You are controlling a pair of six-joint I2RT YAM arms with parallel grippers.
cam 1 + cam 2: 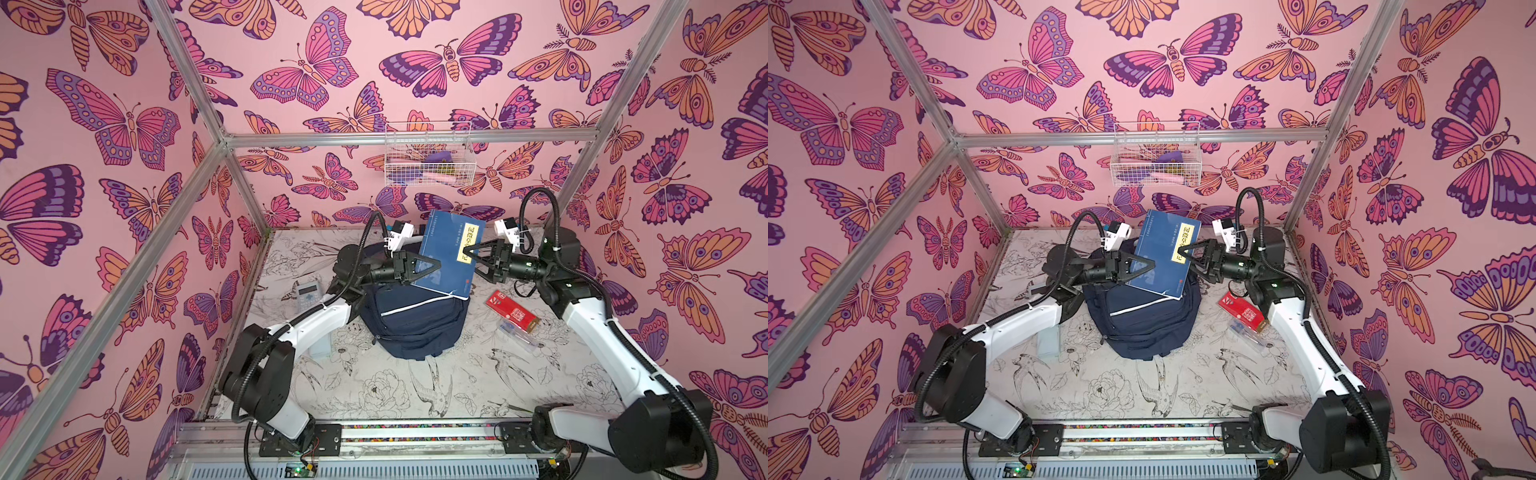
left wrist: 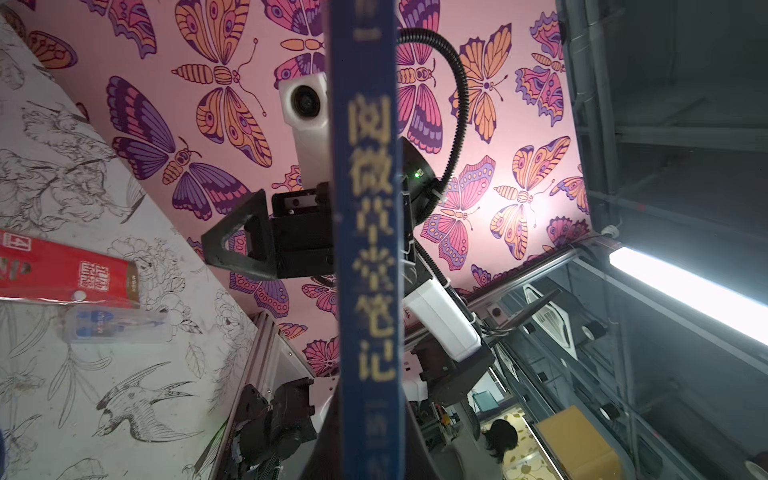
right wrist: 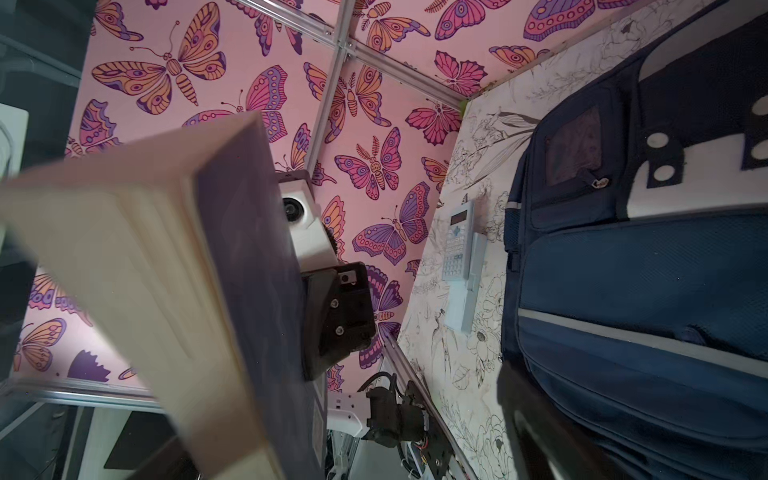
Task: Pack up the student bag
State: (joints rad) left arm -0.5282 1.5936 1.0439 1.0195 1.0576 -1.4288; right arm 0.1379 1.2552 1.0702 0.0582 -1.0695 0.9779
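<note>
Pink butterfly walls (image 1: 124,124), ink-drawn table (image 1: 415,386), navy student bag (image 1: 415,328), blue book (image 1: 446,257).

Walls: pink ground; butterflies and moths in orange, magenta and purple, dark outlines. Table: off-white, black line drawings of birds and flowers. Student bag, centre of frame: navy, thin white stripe; white patch with dark squares in the right wrist view. Book: deep blue cover, yellow label, black characters, cream page edges. Box (image 1: 511,311), right of centre: red, white print, brown end. Calculator (image 1: 306,293), left of centre: pale grey. Wire basket (image 1: 388,166), upper centre: white.
</note>
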